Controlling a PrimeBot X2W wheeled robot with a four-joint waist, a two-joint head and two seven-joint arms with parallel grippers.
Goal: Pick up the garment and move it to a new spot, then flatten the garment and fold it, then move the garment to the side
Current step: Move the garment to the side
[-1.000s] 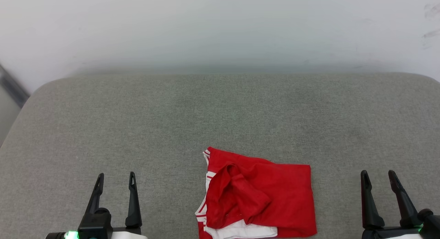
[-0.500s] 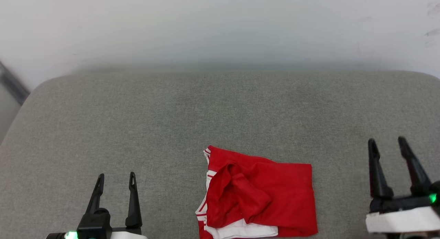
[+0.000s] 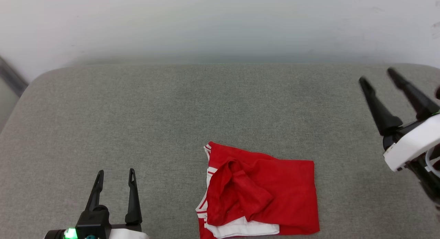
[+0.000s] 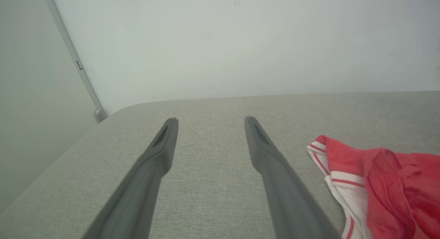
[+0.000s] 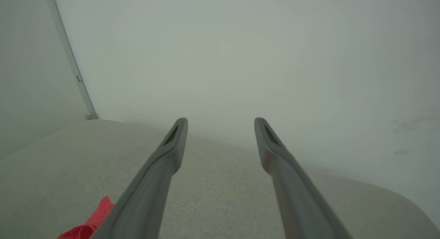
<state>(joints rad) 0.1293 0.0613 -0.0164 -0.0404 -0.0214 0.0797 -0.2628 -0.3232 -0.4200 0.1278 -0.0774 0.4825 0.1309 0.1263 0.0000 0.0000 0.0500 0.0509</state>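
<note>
Two grippers stand with their jaws apart, holding nothing. Since a second ago the right gripper [image 3: 377, 76] has climbed from the cushion's [image 3: 154, 108] near right corner, along the right edge, toward the far right corner. Its fingers now lean to the left, and its white wrist shows behind them. Its own camera looks past the far edge at the pale wall [image 3: 206, 26]. The left gripper [image 3: 116, 172] has kept its place at the near edge, left of the middle, fingers pointing at the far edge. The garment [image 3: 268, 194] has not moved on the cushion; the head camera has shifted slightly. It lies at the near edge, a little right of the middle, well apart from both grippers. It is a rumpled, roughly squared heap of red cloth. Its right part lies fairly flat, and its left part is bunched into a raised, twisted fold. White cloth pokes out at the near left side, and red-and-white striped trim runs along the left edge.
</note>
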